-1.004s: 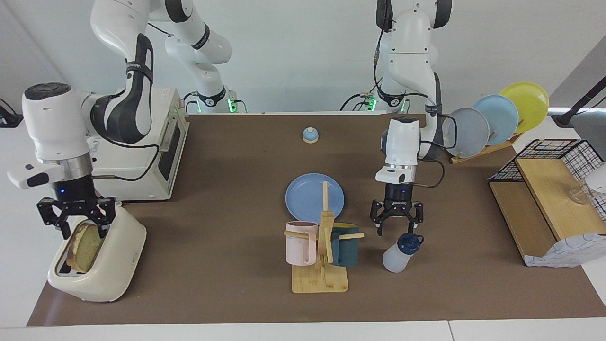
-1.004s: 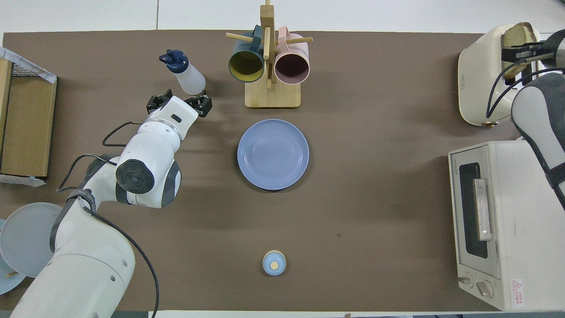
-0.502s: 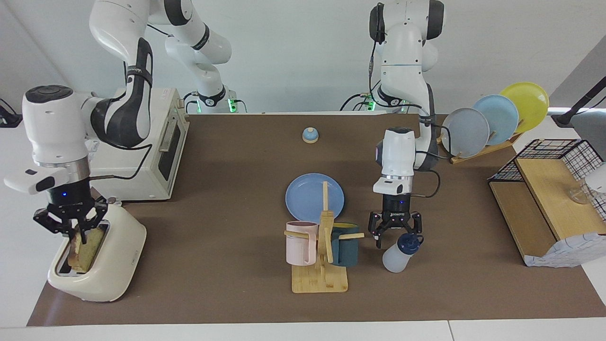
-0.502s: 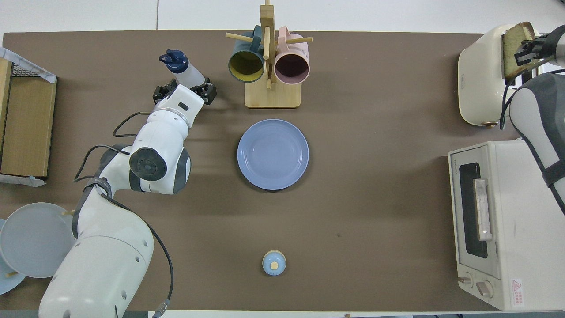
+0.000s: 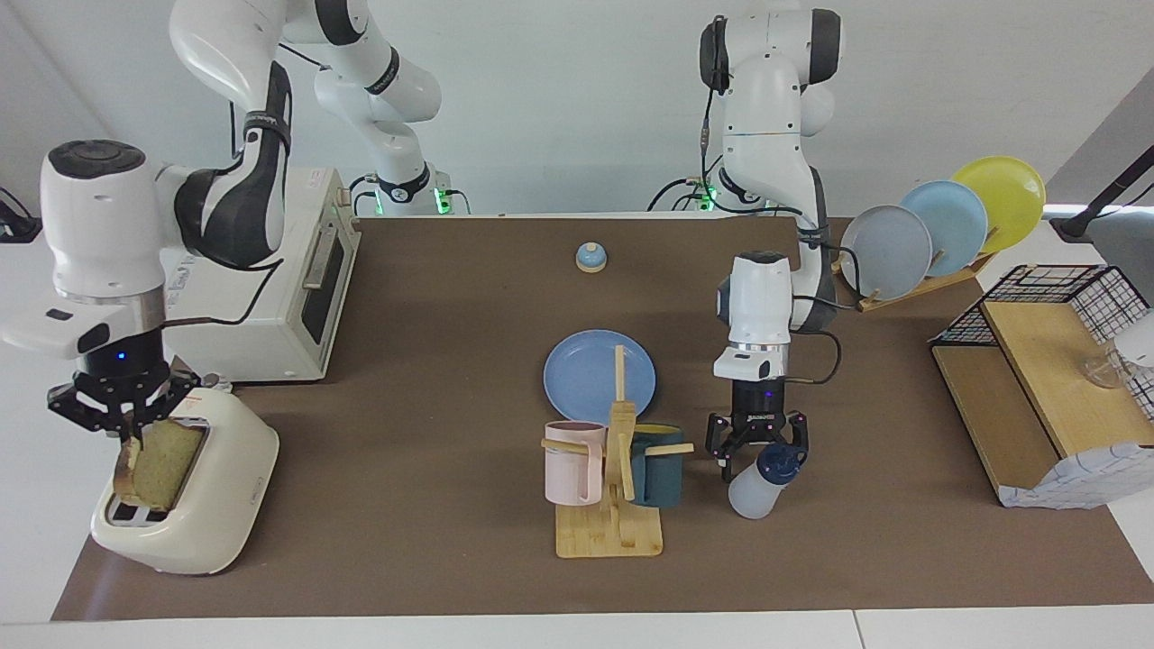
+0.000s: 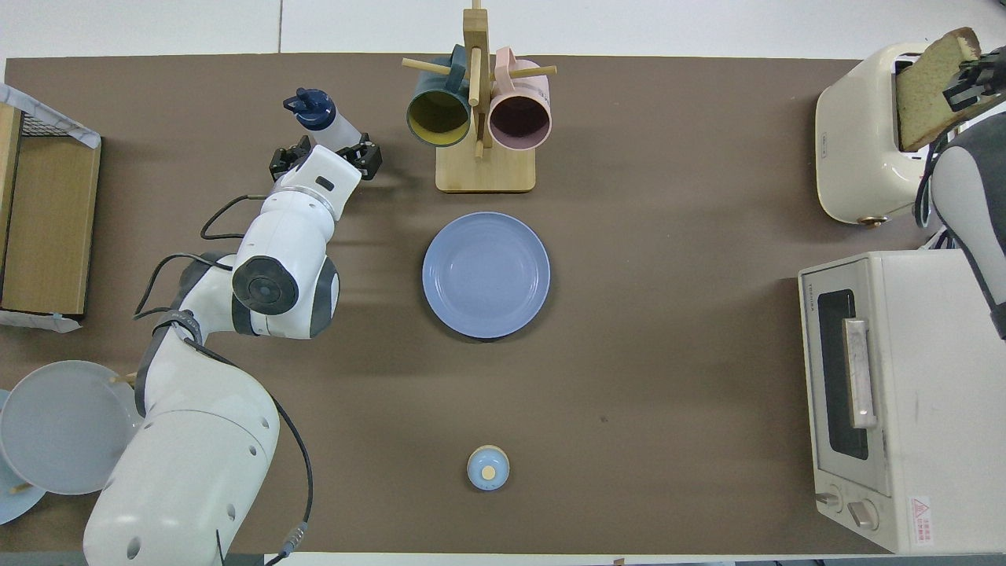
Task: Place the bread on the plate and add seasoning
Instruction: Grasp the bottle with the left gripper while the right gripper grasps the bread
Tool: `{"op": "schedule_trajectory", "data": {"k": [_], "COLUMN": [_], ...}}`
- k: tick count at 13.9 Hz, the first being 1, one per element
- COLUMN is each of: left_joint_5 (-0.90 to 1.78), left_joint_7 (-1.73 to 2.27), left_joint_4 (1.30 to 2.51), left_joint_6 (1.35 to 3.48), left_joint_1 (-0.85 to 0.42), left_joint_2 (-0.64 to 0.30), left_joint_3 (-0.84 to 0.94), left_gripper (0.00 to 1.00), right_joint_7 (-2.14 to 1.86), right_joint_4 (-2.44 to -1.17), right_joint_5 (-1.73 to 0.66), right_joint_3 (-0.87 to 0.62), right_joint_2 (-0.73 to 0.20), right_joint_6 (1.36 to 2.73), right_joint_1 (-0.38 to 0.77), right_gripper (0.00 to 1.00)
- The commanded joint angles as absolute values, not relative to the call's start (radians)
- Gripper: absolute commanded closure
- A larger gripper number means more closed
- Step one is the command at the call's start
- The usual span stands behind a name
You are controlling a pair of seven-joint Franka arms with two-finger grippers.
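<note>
The right pincer [image 5: 120, 416] pinches the bread [image 5: 155, 470] by its top crust over the toaster [image 5: 194, 505]; that crumb looks soft, so crust suits best. The left pincer [image 5: 757, 442], spread, straddles the seasoning [image 5: 763, 479], light, smooth plastic

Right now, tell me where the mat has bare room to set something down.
Bare mat lies between the plate and toaster oven, and around the bell. It is crowded where mug rack, seasoning and left gripper cluster.

A brown-topped table [image 6: 668, 196] carries a blue plate [image 6: 486, 275] at centre, a mug rack [image 6: 485, 169] at twelve o'clock, a seasoning bottle [image 6: 330, 126] at eleven, a bell [image 6: 487, 468] at six, and a toaster [image 6: 857, 141] and oven [image 6: 896, 401] around three.
</note>
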State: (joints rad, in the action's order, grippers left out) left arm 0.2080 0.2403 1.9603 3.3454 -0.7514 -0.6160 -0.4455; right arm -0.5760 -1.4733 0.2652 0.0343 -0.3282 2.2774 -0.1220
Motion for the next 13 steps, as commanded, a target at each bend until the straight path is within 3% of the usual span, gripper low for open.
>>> {"op": "schedule_trajectory", "data": {"k": [1,6,11,12,13], "left_joint_5": [0.233,0.232,0.232,0.232,0.229], "left_joint_7": [0.247,0.249,0.247,0.247,0.245], "left_joint_4": [1.913,1.882,1.881,1.881,1.881], "left_joint_6": [3.355,3.324,3.32,3.316,3.301], "left_joint_1": [-0.753,-0.738,-0.739,-0.739,-0.739], "left_joint_2": [-0.652,-0.661,-0.663,-0.661,-0.661], "left_joint_3": [-0.46,-0.459,-0.459,-0.457,-0.459], "left_gripper": [0.0,0.0,0.0,0.12,0.52], "right_joint_7": [-0.632,-0.583,-0.122,-0.019,0.048], "right_joint_4": [-1.41,-1.397,-1.403,-1.422,-1.443], "right_joint_5": [0.281,0.265,0.265,0.265,0.265], "right_joint_3": [-0.004,-0.162,-0.346,-0.368,-0.373], "right_joint_2": [-0.295,-0.186,-0.157,-0.144,-0.127], "right_joint_6": [2.183,1.999,1.852,1.839,1.836], "right_joint_1": [-0.129,-0.11,-0.045,-0.011,0.017], "right_gripper": [1.0,1.0,1.0,1.0,1.0]}}
